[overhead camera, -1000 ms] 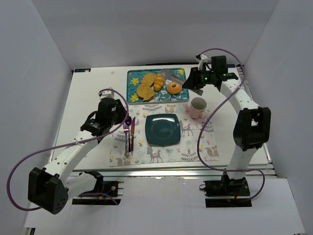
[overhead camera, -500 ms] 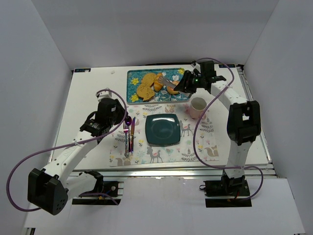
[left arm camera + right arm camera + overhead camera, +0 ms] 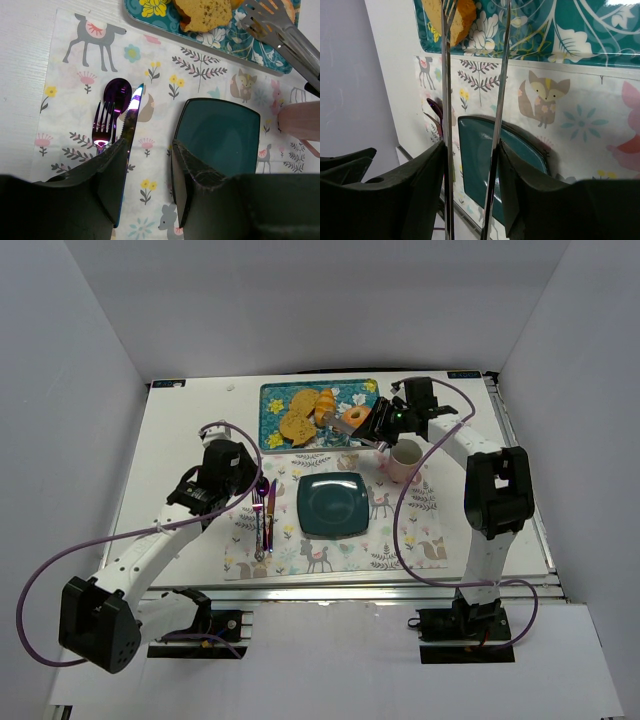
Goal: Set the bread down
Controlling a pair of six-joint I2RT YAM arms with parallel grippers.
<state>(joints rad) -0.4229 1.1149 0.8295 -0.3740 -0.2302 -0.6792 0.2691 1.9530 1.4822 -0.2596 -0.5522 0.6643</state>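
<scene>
In the top view, we are looking at the bread (image 3: 325, 405) lying on the tray (image 3: 272, 400), at 12 o'clock from the plate (image 3: 333, 504). The right end effector (image 3: 385, 420) is pinching the tongs (image 3: 348, 420) and pointing them toward 9 o'clock, with their tips just beside the bread. We think this is the reaching step, because the bread is not lifted yet. The left end effector (image 3: 240, 480) is hanging at 9 o'clock from the plate. On the counter (image 3: 190, 435) we are counting one bread, two toast slices (image 3: 298, 420), one donut (image 3: 355, 416), one cup (image 3: 405, 460), one plate and one tray.

In the left wrist view, the left end effector (image 3: 150, 155) is about half open and holding nothing. Past it we are counting one fork (image 3: 102, 125), one knife (image 3: 131, 117) and one spoon (image 3: 117, 95) on the mat (image 3: 75, 75). The plate is lying at 3 o'clock from them.

In the right wrist view, the right end effector (image 3: 470, 150) is squeezing the two arms of the tongs. The tips are reaching a golden piece (image 3: 457, 17) at 12 o'clock, and we cannot tell for sure that it is the bread. Next, we are guessing, the tongs need one arm on each side of the bread. Then comes a soft squeeze, a lift, and a trip toward 6 o'clock to the plate.
</scene>
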